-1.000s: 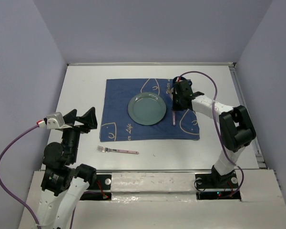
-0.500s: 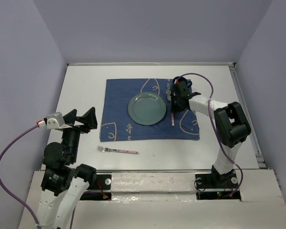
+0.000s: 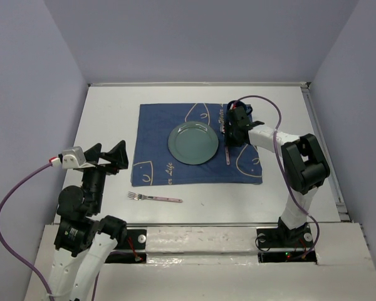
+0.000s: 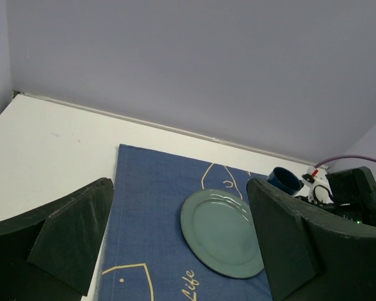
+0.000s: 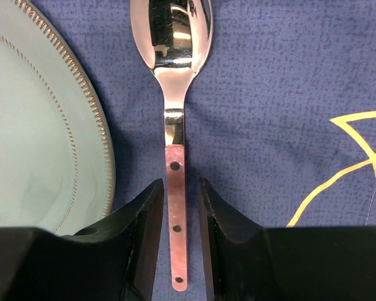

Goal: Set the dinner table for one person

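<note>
A spoon point(image 3: 229, 154) with a pink handle lies on the dark blue cloth point(image 3: 156, 125), just right of the green plate point(image 3: 192, 143). My right gripper point(image 3: 231, 139) is low over it. In the right wrist view its jaws point(image 5: 178, 183) straddle the spoon's point(image 5: 175, 125) handle, with a thin gap on each side. The plate point(image 5: 44, 125) is to the left. A pink-handled fork point(image 3: 153, 198) lies on the white dinner table point(image 3: 106, 113) near the front. My left gripper point(image 3: 109, 157) is open, empty and raised at the left.
A dark blue mug point(image 4: 285, 180) stands behind the plate point(image 4: 222, 232) next to the right arm. The cloth point(image 4: 150, 207) covers the table's middle. Grey walls close in the back and both sides.
My right wrist has shifted slightly left and its elbow has swung. The spoon stays flat on the cloth. The left arm has not moved.
</note>
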{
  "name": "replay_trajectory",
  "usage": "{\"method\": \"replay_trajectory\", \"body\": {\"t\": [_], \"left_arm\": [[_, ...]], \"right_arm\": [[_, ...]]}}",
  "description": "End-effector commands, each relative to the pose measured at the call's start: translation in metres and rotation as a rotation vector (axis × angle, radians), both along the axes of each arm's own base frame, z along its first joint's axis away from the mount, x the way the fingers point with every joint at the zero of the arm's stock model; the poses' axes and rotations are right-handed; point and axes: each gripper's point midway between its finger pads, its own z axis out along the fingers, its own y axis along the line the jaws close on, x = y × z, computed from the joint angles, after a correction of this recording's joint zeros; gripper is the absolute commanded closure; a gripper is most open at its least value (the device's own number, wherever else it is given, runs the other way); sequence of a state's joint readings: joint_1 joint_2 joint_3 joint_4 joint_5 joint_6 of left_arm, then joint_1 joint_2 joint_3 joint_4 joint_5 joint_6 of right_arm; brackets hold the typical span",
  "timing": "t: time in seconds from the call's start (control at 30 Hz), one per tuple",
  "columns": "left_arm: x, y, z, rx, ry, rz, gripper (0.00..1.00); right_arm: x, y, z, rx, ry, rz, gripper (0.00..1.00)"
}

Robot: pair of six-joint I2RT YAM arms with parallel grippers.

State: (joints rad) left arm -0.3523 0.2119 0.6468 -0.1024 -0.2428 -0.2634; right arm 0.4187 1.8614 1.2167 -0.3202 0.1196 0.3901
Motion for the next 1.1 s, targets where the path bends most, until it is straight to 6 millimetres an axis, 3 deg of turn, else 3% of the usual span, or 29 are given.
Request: {"method": "replay_trajectory", "body": {"t": [0.0, 0.17, 0.23, 0.3, 0.33, 0.37, 0.4, 0.43, 0.47, 0.5, 0.6, 0.63, 0.7, 0.77, 0.8, 0.9, 0.93, 1.07], "left_arm": [[0.003, -0.004, 0.005, -0.001, -0.017, -0.014, 0.01], [0.005, -0.005, 0.002, 0.002, -0.009, -0.016, 0.01], [0.005, -0.005, 0.003, -0.001, -0.011, -0.016, 0.01], [0.005, -0.005, 0.003, 0.0, -0.01, -0.016, 0.01], [0.005, -0.005, 0.004, -0.001, -0.011, -0.014, 0.01], [0.006, -0.005, 0.003, 0.0, -0.008, -0.013, 0.01], [0.007, -0.004, 0.003, -0.001, -0.007, -0.01, 0.01], [0.008, -0.004, 0.001, 0.0, -0.001, -0.006, 0.01], [0.009, -0.004, -0.001, 0.005, 0.008, -0.005, 0.01], [0.01, -0.003, -0.001, 0.005, 0.013, 0.004, 0.01], [0.011, -0.001, -0.004, 0.002, 0.024, 0.015, 0.01], [0.01, 0.0, -0.003, -0.002, 0.023, 0.019, 0.01], [0.009, 0.002, -0.002, -0.005, 0.022, 0.029, 0.01], [0.009, 0.007, -0.003, -0.019, 0.022, 0.052, 0.01], [0.008, 0.011, -0.003, -0.024, 0.026, 0.074, 0.01], [0.008, 0.017, -0.006, -0.033, 0.039, 0.104, 0.01], [0.008, 0.018, -0.006, -0.033, 0.039, 0.112, 0.01], [0.007, 0.016, -0.004, -0.028, 0.033, 0.095, 0.01]], "right_arm": [[0.022, 0.002, 0.031, 0.026, -0.108, -0.025, 0.65], [0.01, 0.012, 0.064, 0.115, -0.15, 0.022, 0.64], [0.0, 0.022, 0.095, 0.157, -0.215, 0.062, 0.63], [-0.017, 0.043, 0.109, 0.173, -0.257, 0.132, 0.63], [-0.024, 0.058, 0.131, 0.217, -0.318, 0.178, 0.63], [-0.033, 0.071, 0.138, 0.238, -0.339, 0.224, 0.63], [-0.054, 0.096, 0.136, 0.254, -0.339, 0.313, 0.63], [-0.068, 0.119, 0.147, 0.31, -0.364, 0.396, 0.63], [-0.082, 0.134, 0.147, 0.327, -0.362, 0.457, 0.62], [-0.108, 0.163, 0.146, 0.344, -0.357, 0.563, 0.62], [-0.141, 0.202, 0.137, 0.33, -0.347, 0.681, 0.6], [-0.159, 0.223, 0.141, 0.322, -0.371, 0.744, 0.54], [-0.174, 0.243, 0.12, 0.285, -0.347, 0.805, 0.49], [-0.196, 0.267, 0.116, 0.274, -0.35, 0.89, 0.48], [-0.202, 0.274, 0.099, 0.245, -0.328, 0.934, 0.47], [-0.219, 0.29, 0.082, 0.216, -0.312, 1.02, 0.47], [-0.222, 0.292, 0.068, 0.18, -0.303, 1.057, 0.47], [-0.215, 0.29, 0.044, 0.076, -0.301, 1.068, 0.48]]}}
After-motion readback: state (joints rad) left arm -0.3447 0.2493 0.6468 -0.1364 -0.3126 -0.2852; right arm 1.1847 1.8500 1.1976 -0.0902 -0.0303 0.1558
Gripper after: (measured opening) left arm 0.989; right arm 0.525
